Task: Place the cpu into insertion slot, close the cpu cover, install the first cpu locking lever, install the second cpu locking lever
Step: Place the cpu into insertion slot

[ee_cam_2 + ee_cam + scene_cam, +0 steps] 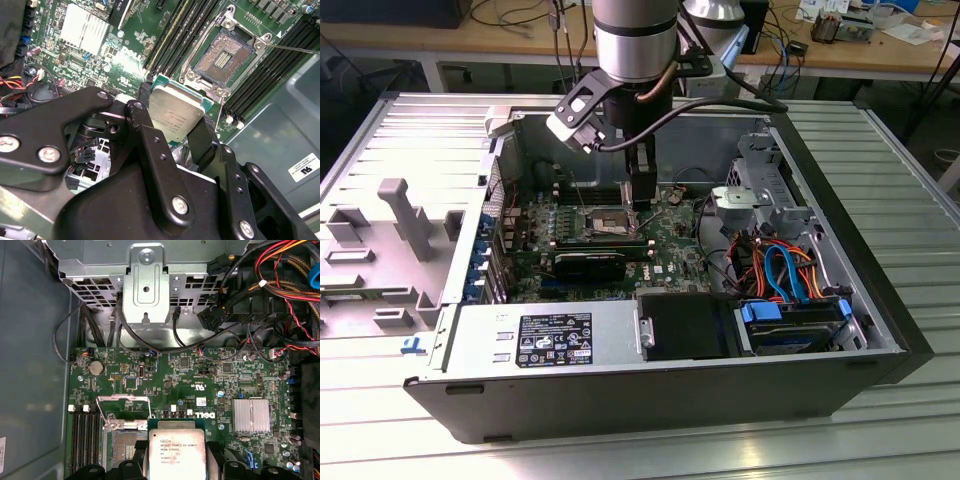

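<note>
One cpu (printed face) between fingers

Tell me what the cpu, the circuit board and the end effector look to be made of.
cpu: metal lid, brushed silvery-tan with a soft sheen, green edge beneath.
circuit board: glossy green laminate, probably fibreglass, with fine traces and soldered parts.
end effector: matte black links with bright screws; coated metal or hard plastic, cannot tell which.

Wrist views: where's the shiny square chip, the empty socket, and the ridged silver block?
silvery square cpu chip [175, 116], second wrist view, centre of its face.
square silver-rimmed insertion slot [223, 56], second wrist view, its dark centre.
silver ridged metal block [251, 415], first wrist view, middle of its fins.
</note>
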{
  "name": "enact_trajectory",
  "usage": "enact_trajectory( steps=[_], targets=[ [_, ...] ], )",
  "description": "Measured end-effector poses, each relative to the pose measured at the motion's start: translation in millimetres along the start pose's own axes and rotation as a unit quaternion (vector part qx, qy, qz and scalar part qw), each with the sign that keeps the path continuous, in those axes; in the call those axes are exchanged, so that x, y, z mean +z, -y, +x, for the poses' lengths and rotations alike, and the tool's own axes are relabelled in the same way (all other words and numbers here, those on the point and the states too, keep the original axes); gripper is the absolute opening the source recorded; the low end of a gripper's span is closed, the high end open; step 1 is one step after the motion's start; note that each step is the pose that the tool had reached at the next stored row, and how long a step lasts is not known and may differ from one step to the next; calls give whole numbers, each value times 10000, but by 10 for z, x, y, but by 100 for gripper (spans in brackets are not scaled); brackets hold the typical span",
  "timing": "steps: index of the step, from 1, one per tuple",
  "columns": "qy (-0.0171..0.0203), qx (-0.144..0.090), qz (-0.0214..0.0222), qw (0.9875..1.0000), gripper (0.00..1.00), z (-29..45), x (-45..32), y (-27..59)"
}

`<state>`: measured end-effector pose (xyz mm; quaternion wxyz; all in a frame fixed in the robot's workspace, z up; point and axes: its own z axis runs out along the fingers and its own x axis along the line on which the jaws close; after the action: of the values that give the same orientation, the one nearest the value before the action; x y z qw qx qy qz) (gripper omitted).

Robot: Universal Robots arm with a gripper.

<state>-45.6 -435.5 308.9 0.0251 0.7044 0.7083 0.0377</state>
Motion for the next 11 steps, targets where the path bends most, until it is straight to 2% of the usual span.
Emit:
enact_trajectory(
  steps=[11],
  targets=[
    [0, 0, 0, 10000, 55, 3, 15, 1]
  ],
)
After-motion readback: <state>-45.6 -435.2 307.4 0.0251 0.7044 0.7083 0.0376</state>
